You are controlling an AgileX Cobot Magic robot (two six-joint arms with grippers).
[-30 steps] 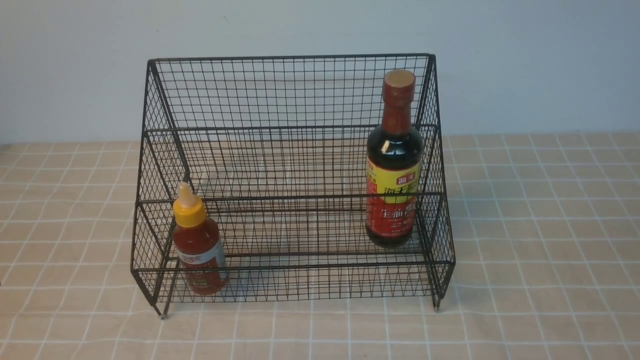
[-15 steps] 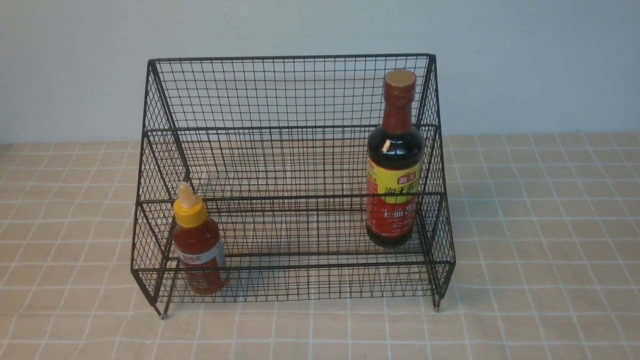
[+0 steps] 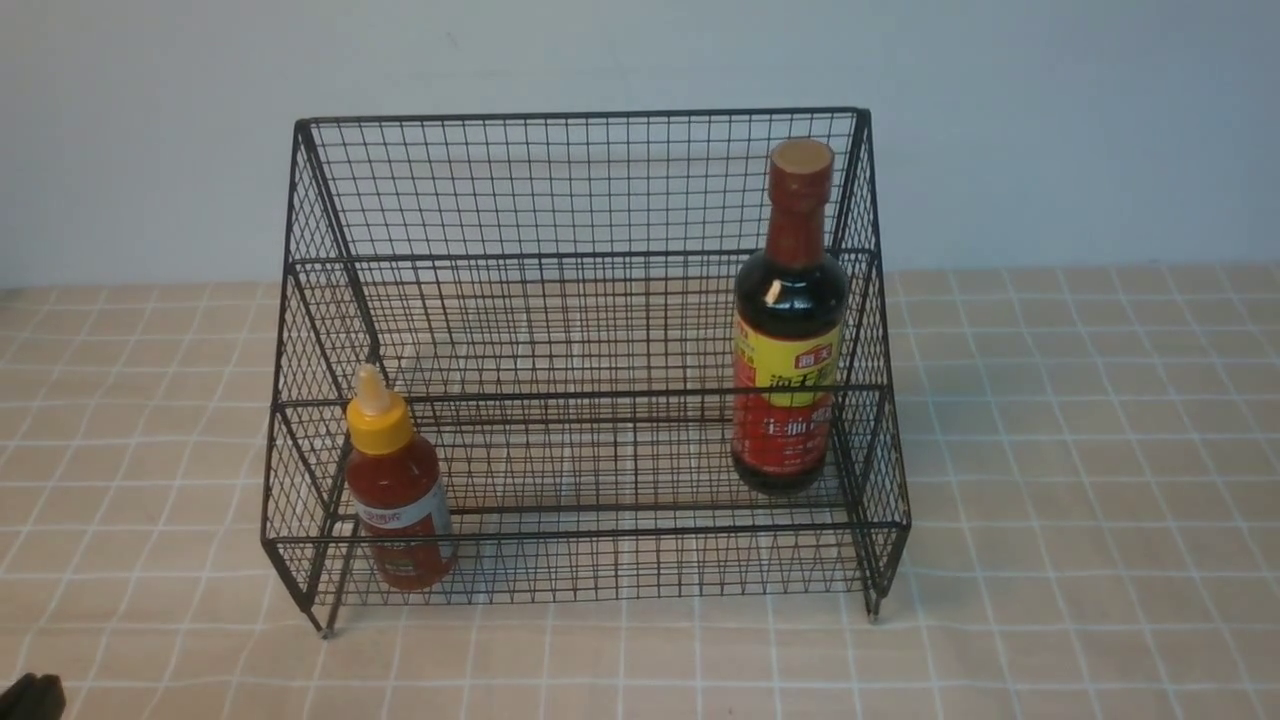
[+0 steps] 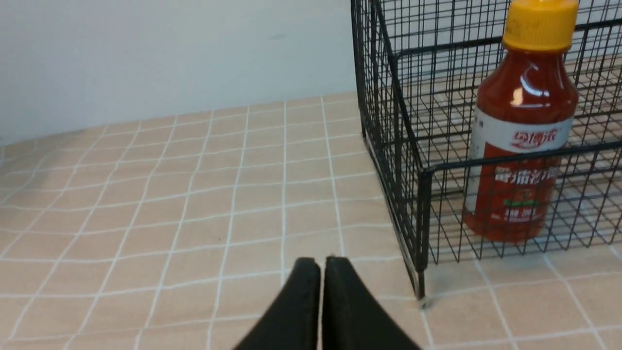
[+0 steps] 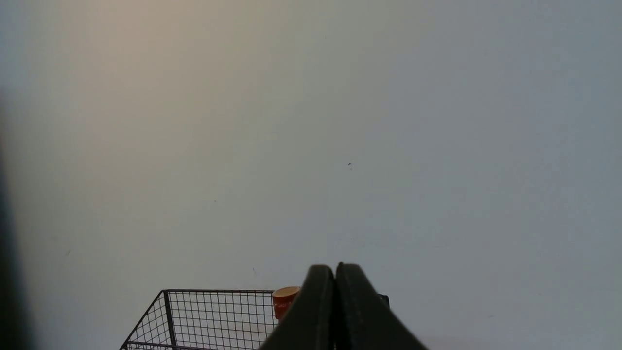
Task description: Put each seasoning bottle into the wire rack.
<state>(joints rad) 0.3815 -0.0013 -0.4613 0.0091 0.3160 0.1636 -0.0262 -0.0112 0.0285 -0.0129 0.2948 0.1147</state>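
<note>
The black wire rack [image 3: 585, 180] stands in the middle of the table. A small red-sauce bottle [image 3: 396, 490] with a yellow cap stands upright in its lower tier at the left end. The taller dark soy-sauce bottle [image 3: 788, 330] stands upright on the upper tier at the right end. In the left wrist view the red-sauce bottle [image 4: 520, 146] sits behind the rack's corner [image 4: 423, 170], and my left gripper [image 4: 321, 265] is shut and empty over the cloth beside it. My right gripper [image 5: 334, 271] is shut and empty, raised facing the wall, with the rack's top [image 5: 214, 311] and the soy-sauce cap [image 5: 284, 299] below it.
A beige checked tablecloth [image 3: 1080, 480] covers the table on both sides of the rack. A pale wall [image 3: 640, 50] rises right behind it. A dark part of my left arm [image 3: 30, 695] shows at the front view's lower left corner.
A dark part of my left arm has come into the front view's lower left corner. Both bottles and the rack have stayed put.
</note>
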